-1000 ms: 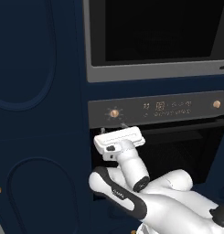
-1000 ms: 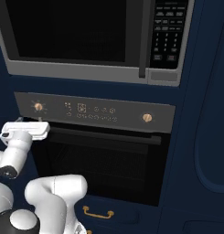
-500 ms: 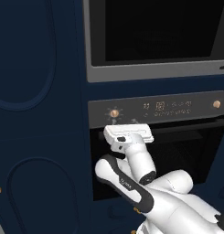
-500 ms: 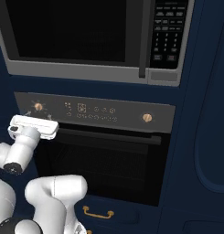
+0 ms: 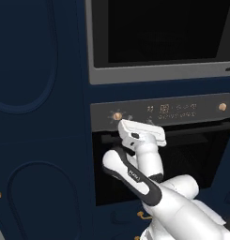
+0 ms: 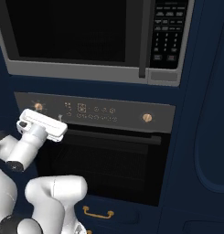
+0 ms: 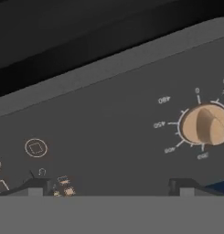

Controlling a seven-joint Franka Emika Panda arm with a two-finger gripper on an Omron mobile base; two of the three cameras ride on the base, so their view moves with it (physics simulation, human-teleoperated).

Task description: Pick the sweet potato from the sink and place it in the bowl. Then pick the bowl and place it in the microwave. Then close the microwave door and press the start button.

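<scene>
End effector (image 7: 111,185) open, aimed at oven panel (image 7: 109,132) near knob (image 7: 205,124).

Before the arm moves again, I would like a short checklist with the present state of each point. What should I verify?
1. Pincer open and holding nothing: ok, both dark tips stand wide apart with nothing between them.
2. Pincer aimed at the microwave: not ok, the hand view faces the oven control panel and a tan knob below the microwave.
3. Microwave door closed: ok, judged from the right base view.
4. Bowl with sweet potato inside the microwave: cannot tell, the glass is dark.
5. Start button reachable: cannot tell; the keypad sits up and to the right of the hand, but its buttons are too small to read.
</scene>
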